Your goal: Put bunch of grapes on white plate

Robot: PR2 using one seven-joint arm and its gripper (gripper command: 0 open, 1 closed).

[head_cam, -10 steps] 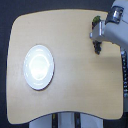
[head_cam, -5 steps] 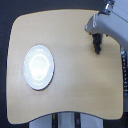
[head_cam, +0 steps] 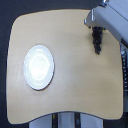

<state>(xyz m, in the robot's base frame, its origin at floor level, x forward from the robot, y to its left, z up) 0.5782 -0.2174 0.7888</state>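
Grapes (head_cam: 97,40) lying dark below gripper (head_cam: 96,30), jaws clenched on bunch, still resting on worktop (head_cam: 75,85). Well apart from white plate (head_cam: 38,67), toward exterior view's right and upper edge. Earlier hidden against arm at corner; now showing clear, no nearer plate. Pickup not yet done; lift and carry across to plate remaining.

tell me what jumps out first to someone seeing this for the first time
The glossy white plate stands out, bare on the wooden table toward the exterior view's left. Next comes the dark bunch of grapes lying below the grey gripper near the table's upper corner on the exterior view's right, well apart from the plate.
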